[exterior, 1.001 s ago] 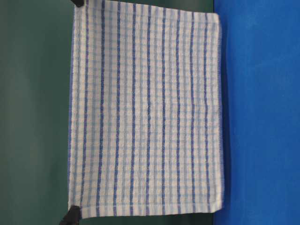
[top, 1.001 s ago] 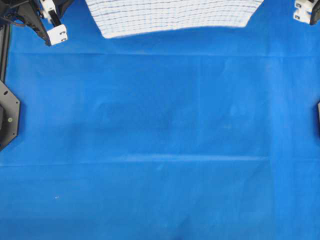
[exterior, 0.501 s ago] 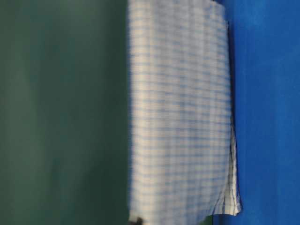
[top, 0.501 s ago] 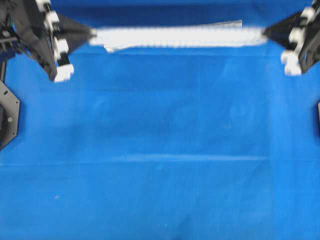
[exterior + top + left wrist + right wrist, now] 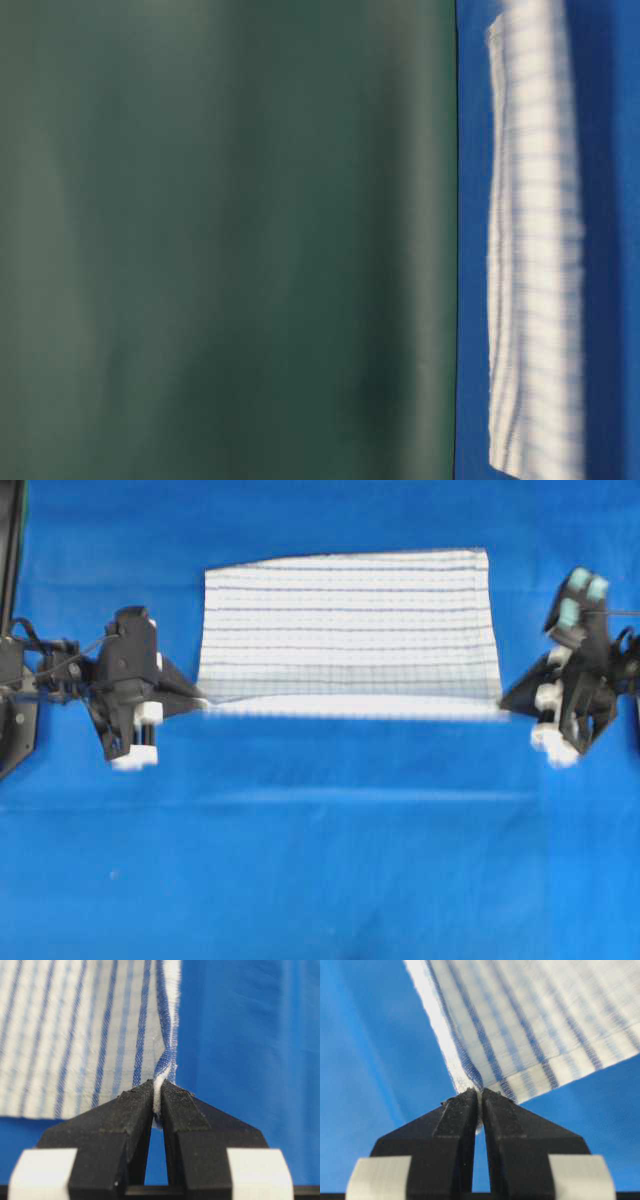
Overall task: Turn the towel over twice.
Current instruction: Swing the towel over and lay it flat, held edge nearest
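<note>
Two tools, left tool and right tool, each pinched shut on a near corner of the towel; towel spans between them, remainder spread on the blue worktop beyond them; long axis runs tool to tool; advice: keep the held edge taut, both tools level, lay without wrinkles.
</note>
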Tool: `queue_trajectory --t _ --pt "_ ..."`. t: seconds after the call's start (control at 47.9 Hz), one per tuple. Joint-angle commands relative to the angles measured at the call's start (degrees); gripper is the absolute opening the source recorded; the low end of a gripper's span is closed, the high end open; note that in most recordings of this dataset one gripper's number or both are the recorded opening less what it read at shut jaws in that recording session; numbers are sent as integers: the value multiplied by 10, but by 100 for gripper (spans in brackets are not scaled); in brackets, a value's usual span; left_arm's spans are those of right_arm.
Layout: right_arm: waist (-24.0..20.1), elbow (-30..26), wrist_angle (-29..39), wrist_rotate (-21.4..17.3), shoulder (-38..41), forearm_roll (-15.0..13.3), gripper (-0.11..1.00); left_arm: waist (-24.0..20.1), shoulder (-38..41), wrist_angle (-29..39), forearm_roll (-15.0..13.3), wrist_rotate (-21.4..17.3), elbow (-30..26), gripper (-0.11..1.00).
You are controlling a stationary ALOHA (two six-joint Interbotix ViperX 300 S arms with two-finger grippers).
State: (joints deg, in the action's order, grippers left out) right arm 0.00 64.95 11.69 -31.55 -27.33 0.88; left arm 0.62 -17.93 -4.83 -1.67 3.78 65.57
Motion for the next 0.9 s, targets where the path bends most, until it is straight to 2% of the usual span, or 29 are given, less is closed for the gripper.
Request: queue_trajectory --t 0.0,0.167,0.334,0.459,0.876 --pt "-38 -6 -25 -19 32 1 6 34 19 -3 -2 20 -5 3" --pt "-91 -22 -54 -51 91 0 5 78 51 -4 -2 46 -6 3" --pt "-115 -40 -54 -54 118 1 6 101 67 -27 -2 60 -11 3" --pt "-123 -42 -54 -55 121 1 6 113 74 -36 -2 64 -11 3" --pt "-124 -44 -46 -54 121 -5 6 114 76 -40 -2 64 -16 3"
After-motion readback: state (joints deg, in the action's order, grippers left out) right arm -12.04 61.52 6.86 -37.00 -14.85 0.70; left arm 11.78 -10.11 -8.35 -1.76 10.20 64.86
